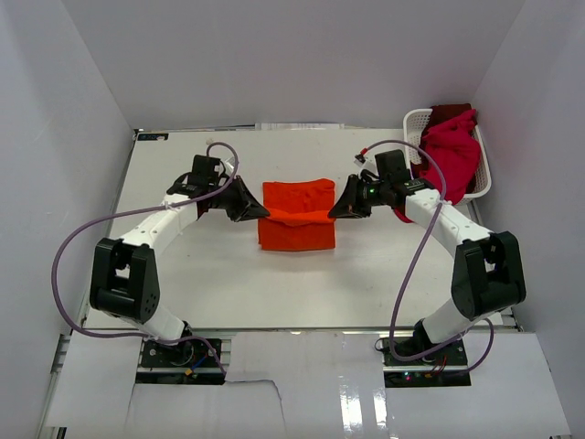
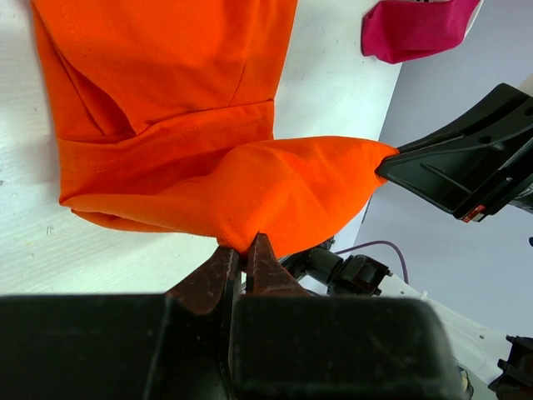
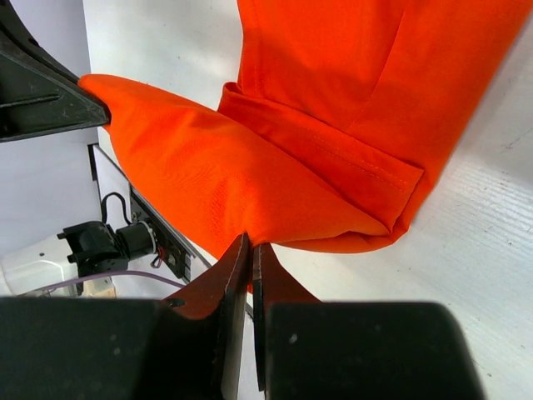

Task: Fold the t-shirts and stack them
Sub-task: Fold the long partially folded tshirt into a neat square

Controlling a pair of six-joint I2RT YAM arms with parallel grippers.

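As your left claw point(image 2: 246, 254) and right claw point(image 3: 251, 250) each pinch 1 edge of the orange t-shirt point(image 1: 296, 215) at the middle of the table point(image 1: 183, 283), uneven pulling could slip the cloth free, spoiling the fold.

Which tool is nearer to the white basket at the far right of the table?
Right. The right tool grips the orange t-shirt at its right edge, left of the basket; the left tool grips the opposite edge, farther away.
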